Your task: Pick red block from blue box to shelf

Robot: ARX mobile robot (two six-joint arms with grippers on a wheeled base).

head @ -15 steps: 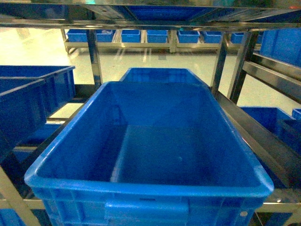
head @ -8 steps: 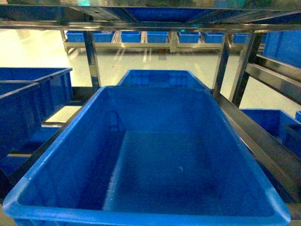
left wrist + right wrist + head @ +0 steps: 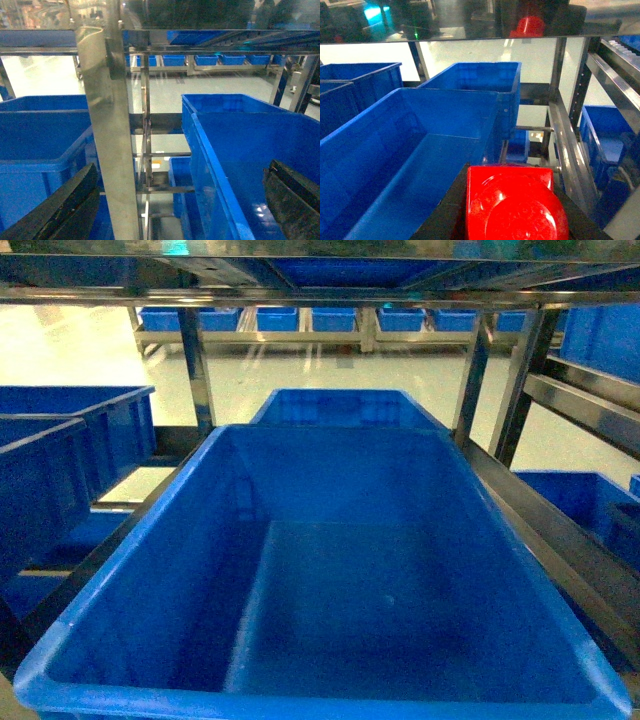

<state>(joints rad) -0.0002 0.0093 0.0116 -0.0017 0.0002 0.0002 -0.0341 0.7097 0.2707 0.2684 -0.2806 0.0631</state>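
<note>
On your left, the left gripper [image 3: 175, 205] hangs with jaws spread, straddling a shelf [image 3: 107, 145] post and the box [image 3: 330, 570] wall. On your right, the right gripper [image 3: 512, 212] pinches the block [image 3: 512, 202] above the box's right rim.

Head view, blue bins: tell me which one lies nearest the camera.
The big blue bin filling the lower middle of the head view. Its near rim runs along the bottom edge, while a second bin sits directly behind it and the others stand off to the sides.
</note>
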